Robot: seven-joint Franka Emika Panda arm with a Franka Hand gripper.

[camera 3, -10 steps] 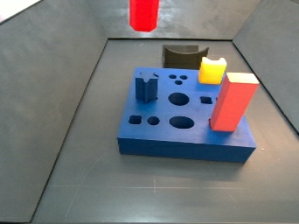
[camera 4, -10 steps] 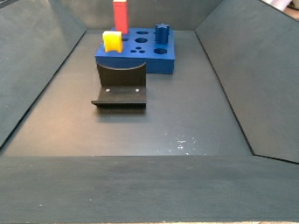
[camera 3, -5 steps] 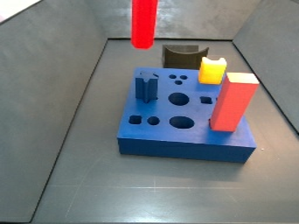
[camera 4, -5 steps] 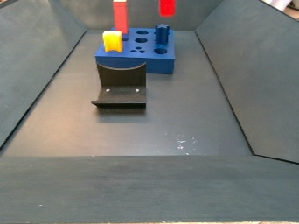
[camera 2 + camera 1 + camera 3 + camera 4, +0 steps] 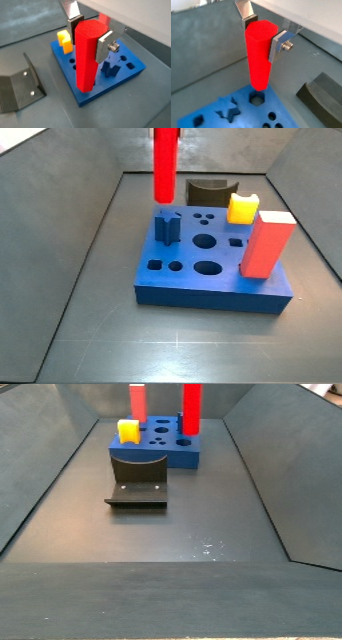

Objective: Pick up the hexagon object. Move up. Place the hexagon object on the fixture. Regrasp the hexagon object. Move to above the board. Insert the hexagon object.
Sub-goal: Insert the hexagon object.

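Red hexagon object (image 5: 258, 57) hangs vertical, clamped in the gripper (image 5: 263, 36), lower tip just above the hexagonal hole (image 5: 256, 99) in the blue board (image 5: 211, 266).

- The long slim hexagonal rod (image 5: 258, 55) is bright, plain red.
- The gripper (image 5: 263, 31) above the board has flat silver finger plates (image 5: 280, 44) with dark pads.
- The large thick square board with shaped holes (image 5: 211, 266) is blue.
- The small fixture block (image 5: 207, 193) is black.
- The round-topped block (image 5: 242, 208) is yellow.
- The thick rectangular block (image 5: 269, 245) is red-orange.
- The floor (image 5: 174, 534) is dark grey.
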